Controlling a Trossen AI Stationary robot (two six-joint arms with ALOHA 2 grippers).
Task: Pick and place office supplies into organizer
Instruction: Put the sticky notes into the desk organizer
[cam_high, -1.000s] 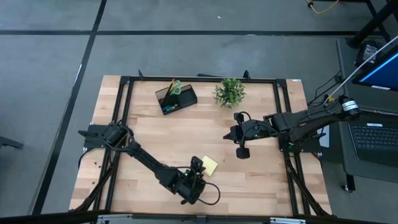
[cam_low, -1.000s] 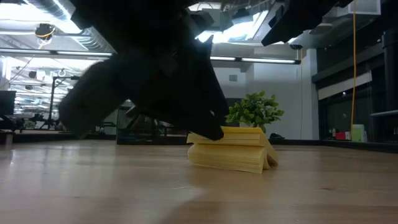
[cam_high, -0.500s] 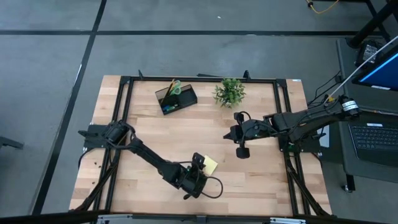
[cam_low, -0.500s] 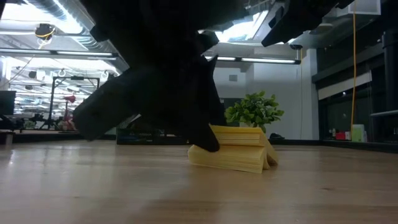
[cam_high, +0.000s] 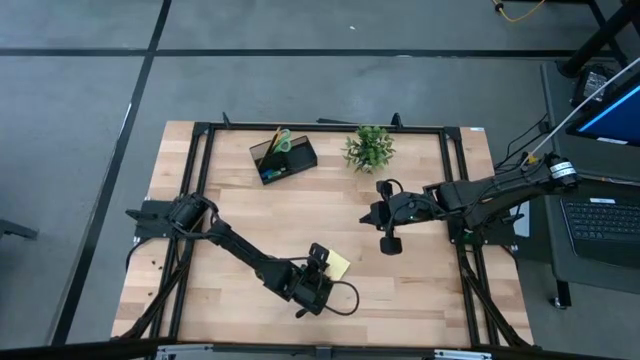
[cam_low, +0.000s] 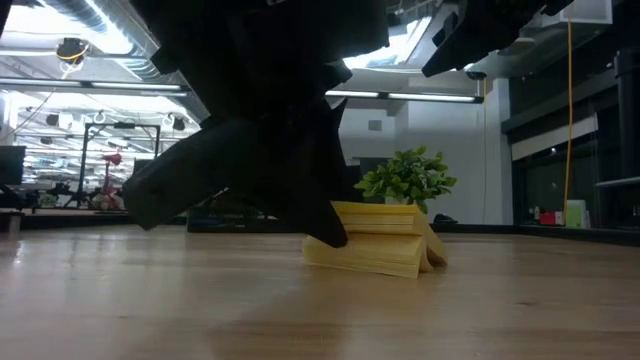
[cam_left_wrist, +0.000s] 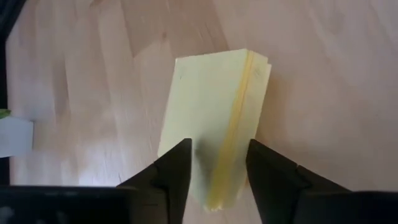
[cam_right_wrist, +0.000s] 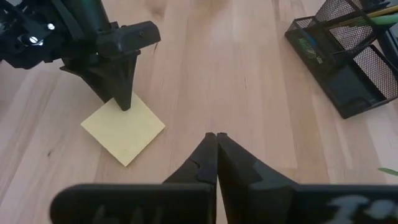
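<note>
**Inspector:** Status of the yellow sticky-note pad (cam_left_wrist: 214, 130)?

**Operator:** Not yet placed. It lies flat on the desk (cam_high: 420, 290), between my left claw (cam_left_wrist: 216, 180) fingers, which stand apart around its near edge, not clamped that I can confirm. Its spine runs straight away from the claw.

**Inspector:** Progress otherwise?

**Operator:** I judge it nearly done: the organizer (cam_high: 283, 158), well beyond the claw, holds scissors and pens. My right claw (cam_right_wrist: 216, 155) waits pinched closed, empty.

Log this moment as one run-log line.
left gripper: open, straddling sticky pad on table | right gripper: shut, empty, waiting mid-table | organizer: far edge, beside plant
</note>
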